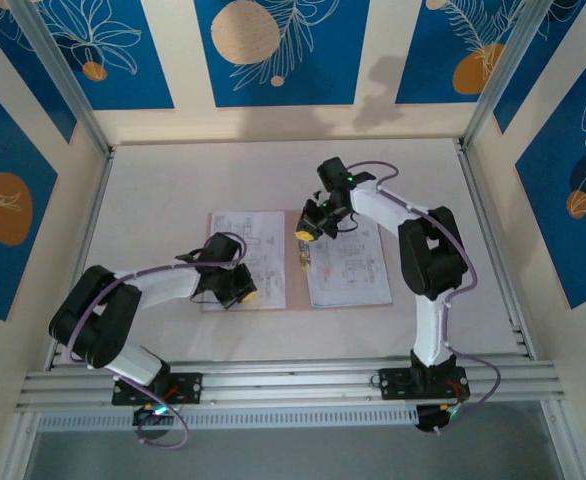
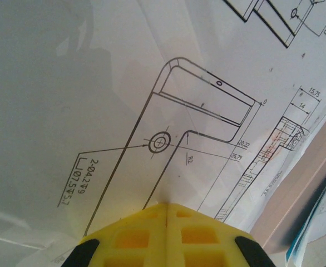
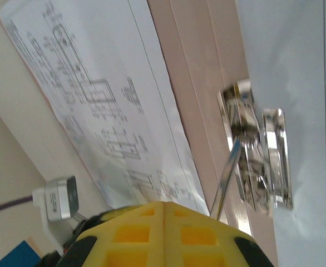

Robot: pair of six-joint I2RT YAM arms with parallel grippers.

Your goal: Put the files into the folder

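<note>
I judge the task to be close to done. The flat pinkish-tan card folder (image 1: 295, 292) lies open on the pale surface (image 1: 153, 200). The files are on it: one white printed sheet (image 1: 263, 240) on the left leaf and a second white printed sheet (image 1: 358, 270) on the right leaf, with the bare spine between them. What is left, as I read it, is to fasten the paper with the metal clip on the spine and fold one leaf over the other.

My left hand (image 2: 167, 207) is closed, its yellow pads meeting with nothing between them, low over the left sheet near its near right corner. My right hand (image 3: 163, 206) is likewise closed and empty, over the far part of the spine, near a shiny metal clip (image 3: 257, 161) that sits on the fold.

The next move calls for opening my right hand and working the metal clip by the spine. The clip's raised lever is thin and offers little to catch, and the loose paper could slide or buckle as the lever swings.

The sheets are thin and slightly rippled, with faint technical drawings. From my left wrist a bluish sheet edge (image 2: 319, 228) shows past a strip of the card; I cannot tell whether it lies inside or beneath.
</note>
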